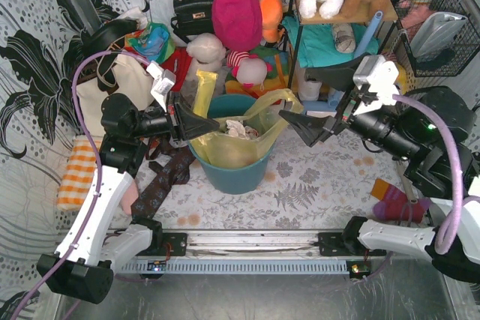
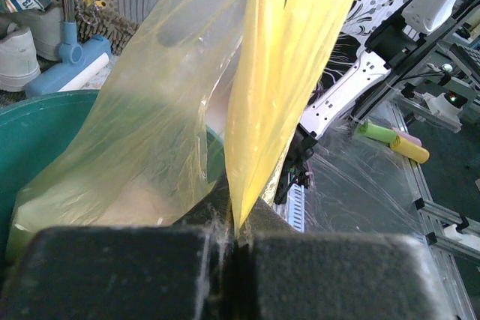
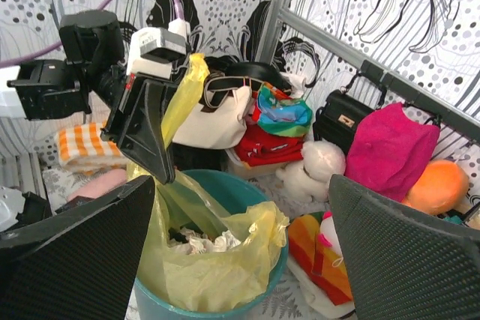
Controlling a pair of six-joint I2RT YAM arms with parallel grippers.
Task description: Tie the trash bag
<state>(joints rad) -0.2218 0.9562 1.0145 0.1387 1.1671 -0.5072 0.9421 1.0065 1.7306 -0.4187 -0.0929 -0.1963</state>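
Lining the teal bin [image 1: 234, 176] on the bench [image 1: 319, 185], the trash bag [image 1: 229, 149] holds crumpled paper [image 1: 240, 128]. The left gripper [image 1: 214, 127] is clenched on a raised strip of its rim. The right gripper [image 1: 294, 128] stands released and empty just beside the bag's right edge.

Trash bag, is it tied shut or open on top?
Open. The trash bag gapes wide in the bin, crumpled paper showing, no knot. The left gripper pinches one flap.
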